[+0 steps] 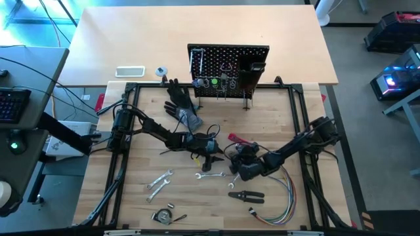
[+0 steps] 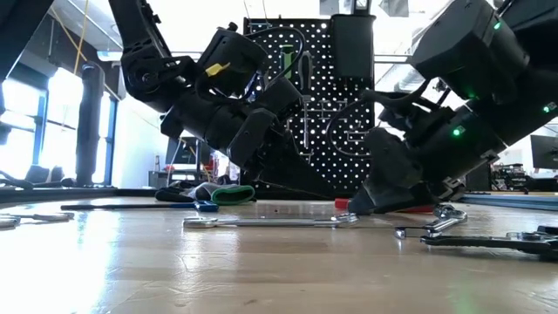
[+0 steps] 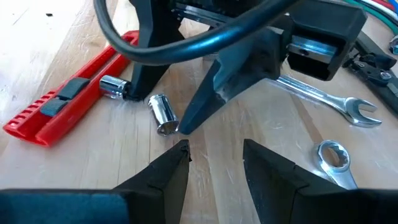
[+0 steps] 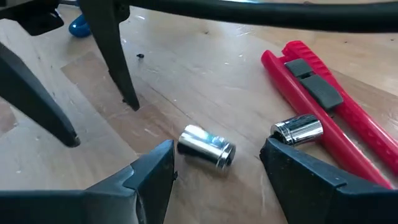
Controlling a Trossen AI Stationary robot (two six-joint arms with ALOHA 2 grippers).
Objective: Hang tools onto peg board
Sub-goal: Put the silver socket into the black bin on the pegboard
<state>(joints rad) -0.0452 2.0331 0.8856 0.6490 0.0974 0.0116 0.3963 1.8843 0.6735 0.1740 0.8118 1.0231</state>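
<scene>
Tools lie scattered on the table (image 1: 275, 141) at mid-board: two chrome sockets (image 4: 207, 147) rest beside a red-handled tool (image 4: 323, 93), with silver wrenches (image 3: 323, 96) nearby. The peg board (image 1: 228, 65) stands at twelve o'clock. The right gripper (image 4: 217, 171) is spread around one socket, ungrasped; the left gripper (image 3: 214, 158) is parted, empty.

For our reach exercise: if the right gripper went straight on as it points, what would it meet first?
Most likely the silver socket lying between the right gripper's open fingers; the second socket and red tool sit off to one side.
</scene>
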